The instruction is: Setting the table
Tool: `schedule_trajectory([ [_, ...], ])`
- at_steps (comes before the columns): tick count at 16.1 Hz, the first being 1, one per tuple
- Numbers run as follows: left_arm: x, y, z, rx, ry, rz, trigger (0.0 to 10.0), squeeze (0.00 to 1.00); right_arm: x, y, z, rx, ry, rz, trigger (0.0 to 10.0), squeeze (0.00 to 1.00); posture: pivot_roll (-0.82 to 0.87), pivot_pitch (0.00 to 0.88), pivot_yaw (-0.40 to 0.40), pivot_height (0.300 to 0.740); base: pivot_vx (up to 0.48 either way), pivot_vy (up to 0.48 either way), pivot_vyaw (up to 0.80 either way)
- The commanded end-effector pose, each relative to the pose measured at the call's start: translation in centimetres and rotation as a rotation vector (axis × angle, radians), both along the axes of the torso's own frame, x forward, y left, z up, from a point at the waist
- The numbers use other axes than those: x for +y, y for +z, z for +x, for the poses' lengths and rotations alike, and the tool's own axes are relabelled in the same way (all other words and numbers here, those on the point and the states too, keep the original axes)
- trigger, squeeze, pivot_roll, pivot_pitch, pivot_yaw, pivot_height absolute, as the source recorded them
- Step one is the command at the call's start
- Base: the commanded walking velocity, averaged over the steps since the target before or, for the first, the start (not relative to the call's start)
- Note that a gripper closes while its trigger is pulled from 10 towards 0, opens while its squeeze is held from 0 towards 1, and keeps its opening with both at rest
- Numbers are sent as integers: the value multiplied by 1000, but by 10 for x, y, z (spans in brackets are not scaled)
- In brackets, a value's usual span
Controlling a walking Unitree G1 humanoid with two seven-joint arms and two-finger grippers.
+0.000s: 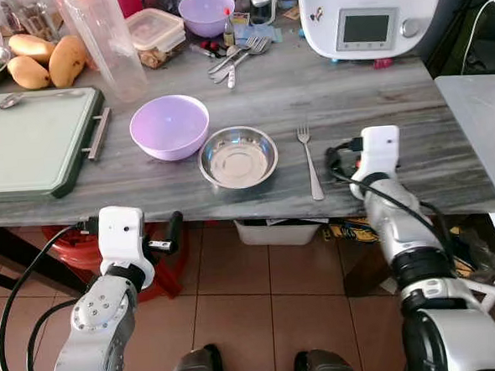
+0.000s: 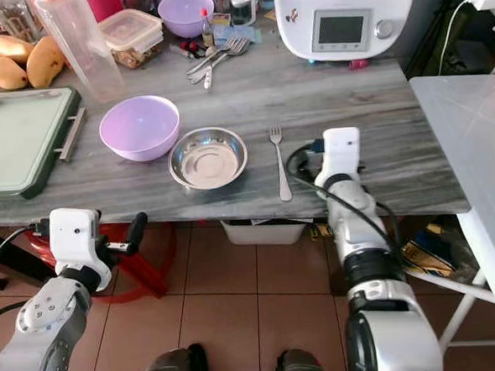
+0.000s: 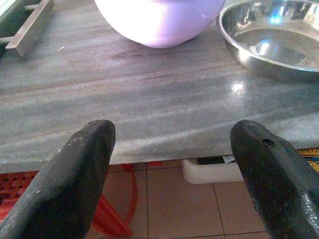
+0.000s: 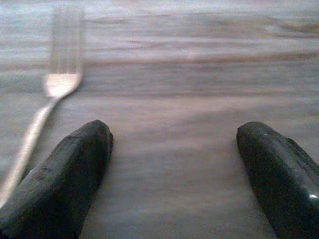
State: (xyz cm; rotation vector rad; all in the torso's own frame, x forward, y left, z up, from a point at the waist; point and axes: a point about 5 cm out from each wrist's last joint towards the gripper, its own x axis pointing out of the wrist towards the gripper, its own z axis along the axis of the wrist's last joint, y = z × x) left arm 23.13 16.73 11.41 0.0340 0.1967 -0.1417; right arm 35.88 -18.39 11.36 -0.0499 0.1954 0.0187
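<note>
Lying flat on the grey table (image 1: pixel 376 93), the fork (image 1: pixel 309 161) sits just beside the right gripper (image 4: pixel 174 169), outside its wide-spread, empty fingers (image 4: pixel 65 174); the left gripper (image 3: pixel 169 174) hangs open in front of the table edge.

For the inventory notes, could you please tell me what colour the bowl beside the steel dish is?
The bowl is light purple, clearest in the left eye view.
</note>
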Motion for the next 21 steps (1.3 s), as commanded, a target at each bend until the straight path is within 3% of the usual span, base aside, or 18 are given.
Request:
schedule_trajectory([
  [1,0,0,0,4,1,2,10000,0,13,-12,-5,54,67,13,10000,0,122,145,53,740,0,0,0],
  [17,0,1,3,-3,-2,2,10000,0,37,-9,-10,31,201,75,10000,0,121,137,54,740,0,0,0],
  [21,-1,1,3,-6,-5,0,10000,0,36,-9,-11,26,190,67,10000,0,121,134,54,740,0,0,0],
])
